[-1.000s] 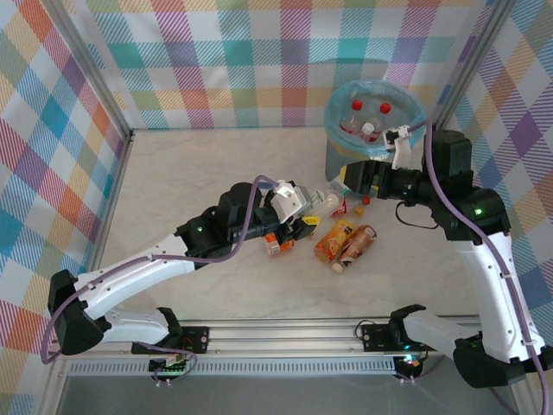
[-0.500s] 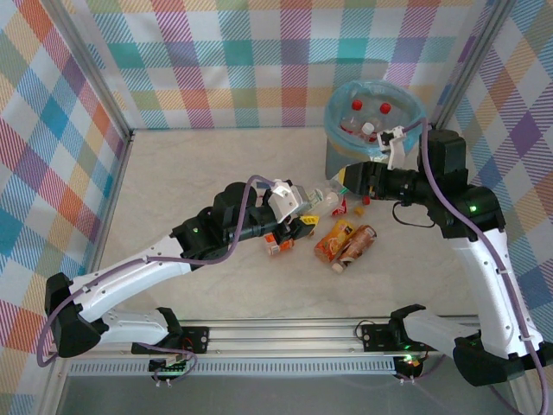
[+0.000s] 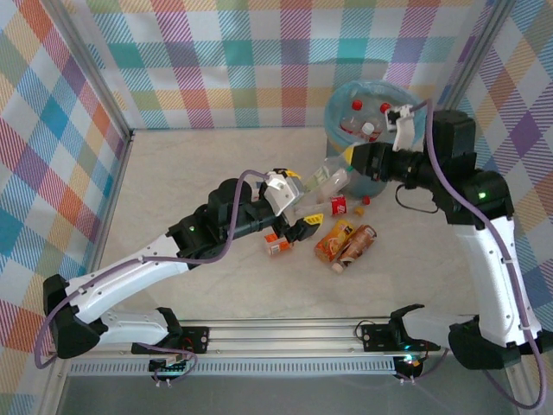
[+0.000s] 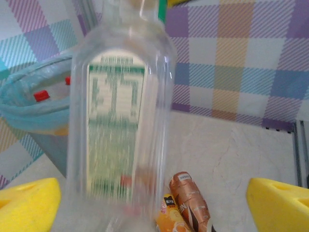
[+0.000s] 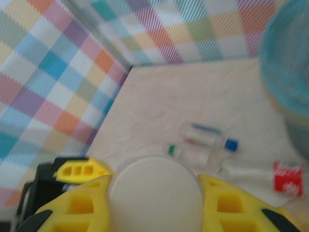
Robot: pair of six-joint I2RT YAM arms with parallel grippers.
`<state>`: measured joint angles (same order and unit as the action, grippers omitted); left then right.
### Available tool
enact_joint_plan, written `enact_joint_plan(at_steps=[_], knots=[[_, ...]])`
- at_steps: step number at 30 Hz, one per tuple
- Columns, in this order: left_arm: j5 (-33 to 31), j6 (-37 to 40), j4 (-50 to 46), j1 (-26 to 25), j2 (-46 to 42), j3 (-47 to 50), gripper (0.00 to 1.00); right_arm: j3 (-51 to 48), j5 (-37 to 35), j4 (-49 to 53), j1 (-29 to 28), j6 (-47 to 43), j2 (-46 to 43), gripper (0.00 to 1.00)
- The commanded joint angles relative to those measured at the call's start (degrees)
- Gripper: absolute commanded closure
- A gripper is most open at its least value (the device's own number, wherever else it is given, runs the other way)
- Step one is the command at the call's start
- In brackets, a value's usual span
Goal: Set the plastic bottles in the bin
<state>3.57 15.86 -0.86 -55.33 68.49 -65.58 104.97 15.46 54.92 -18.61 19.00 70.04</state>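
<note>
The right gripper point(image 5: 155, 193) is clamped on a round white end, its yellow fingers point(image 5: 227, 203) pressed to both sides. I take that end for the top of the bottle point(image 4: 118, 125), clear with a green label. In the top view the bottle lies aslant in the air between the two grippers, just beside the bin point(image 3: 335, 99). The left gripper point(image 4: 154, 205) sits at the bottle's other end with its jaws apart: one pad point(image 4: 29, 203) is close by the bottle's side, the other well clear of it with table showing in the gap. So the weight seems to rest with the right gripper. To do this step well, the left gripper should back off straight along the bottle, not sideways, so it does not knock the bottle askew in a hold on one end alone. The right arm should then lift until the hanging body clears the rim and the bag's fold, and carry it over the middle of the opening, above the red-capped bottles point(image 3: 356, 105) inside. It should let go only there. A slow swing suits a long, smooth thing held by its tip. Loose bottles point(image 3: 346, 242) lie on the table point(image 3: 190, 173) for later.
</note>
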Motion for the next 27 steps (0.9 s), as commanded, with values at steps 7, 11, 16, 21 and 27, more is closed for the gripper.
enact_joint_plan(at_steps=[7,11,16,21,27], knots=[[-4.95,0.92,0.49,0.89,-5.94,-0.43,0.00,22.76,-27.67,2.47,-0.12,-13.96,15.60,0.88],[-6.16,1.03,-0.88,1.23,-7.40,0.48,0.00,26.38,-34.11,1.31,-0.19,-16.79,22.00,0.87],[-7.71,0.15,-1.94,2.14,-8.54,1.33,0.00,29.11,-37.43,1.98,-0.11,-17.53,29.72,0.86],[-8.20,-0.97,-2.47,2.84,-9.58,2.16,0.00,29.38,-32.69,1.80,0.50,-15.07,35.46,0.86],[-9.04,-2.00,-3.18,3.21,-11.14,3.56,0.00,25.63,-24.22,-1.80,3.73,-11.05,38.79,0.84]])
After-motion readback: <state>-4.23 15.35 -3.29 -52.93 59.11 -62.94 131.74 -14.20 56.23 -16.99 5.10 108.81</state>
